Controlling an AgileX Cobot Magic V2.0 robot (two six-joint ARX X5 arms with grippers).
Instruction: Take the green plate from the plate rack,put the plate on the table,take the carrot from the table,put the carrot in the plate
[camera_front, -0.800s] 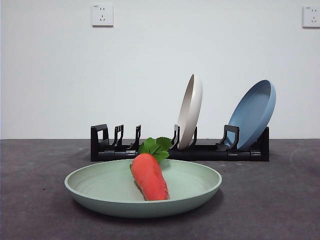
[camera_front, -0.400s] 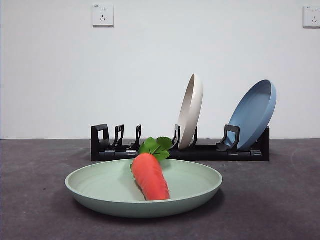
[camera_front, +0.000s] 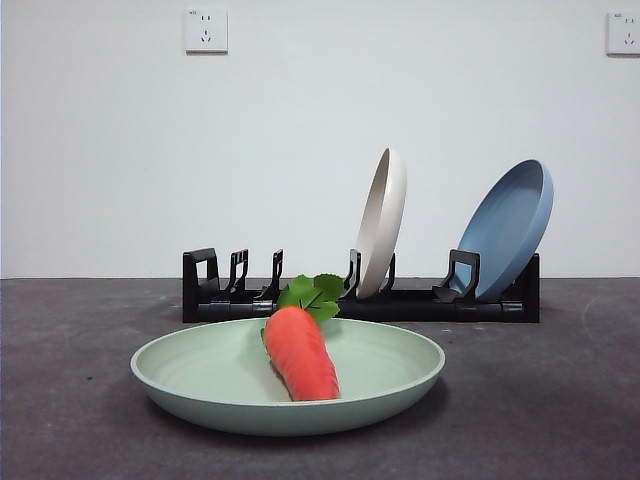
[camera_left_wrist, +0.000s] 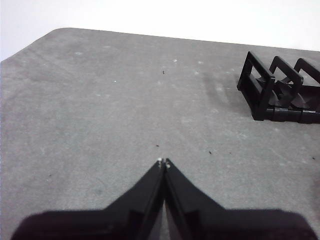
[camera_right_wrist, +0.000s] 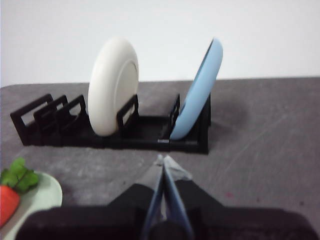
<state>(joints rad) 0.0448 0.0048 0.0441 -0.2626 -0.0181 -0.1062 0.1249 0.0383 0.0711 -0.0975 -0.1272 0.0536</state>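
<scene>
The green plate (camera_front: 287, 380) sits flat on the counter (camera_front: 540, 400), near the front camera and in front of the rack (camera_front: 360, 300). The carrot (camera_front: 299, 352) lies inside it, tapered tip toward the camera, green leaves at the far end just over the plate's far rim. Carrot surface is orange-red with a slight sheen; the plate is matte pale green, round, shallow, with a raised rim.

The rack is black plastic, long and low, with upright slotted prongs. It holds two plates: a cream plate (camera_front: 382, 222) standing nearly upright mid-rack, and a blue plate (camera_front: 510, 228) at the right end, leaning to the right. The left slots of the rack carry nothing. Counter is dark grey, matte, faintly mottled.

Left gripper (camera_left_wrist: 163, 162): jaws pressed together, tips touching, holding nothing, poised over bare counter with the rack's left end in sight to one side.

Right gripper (camera_right_wrist: 163, 159): jaws closed, nothing between them, facing the rack from the near side, the plate's edge and the carrot's leaves beside it.

Neither arm appears in the front view.
</scene>
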